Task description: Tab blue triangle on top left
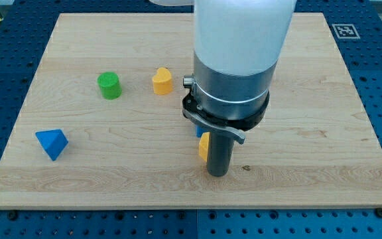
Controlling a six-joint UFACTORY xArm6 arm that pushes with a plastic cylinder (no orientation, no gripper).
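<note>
My tip (a bare rod, no jaws) touches an orange block at its nine o'clock. One blue triangle lies well apart toward nine o'clock; green cylinder and yellow block toward eleven.

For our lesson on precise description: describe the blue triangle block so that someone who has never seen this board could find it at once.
Start at the light wooden board and go to its corner at the view's bottom left. The blue triangle block lies there alone, below and left of the green cylinder block and far left of my tip. It is the only fully visible blue piece, with pointed corners.
</note>
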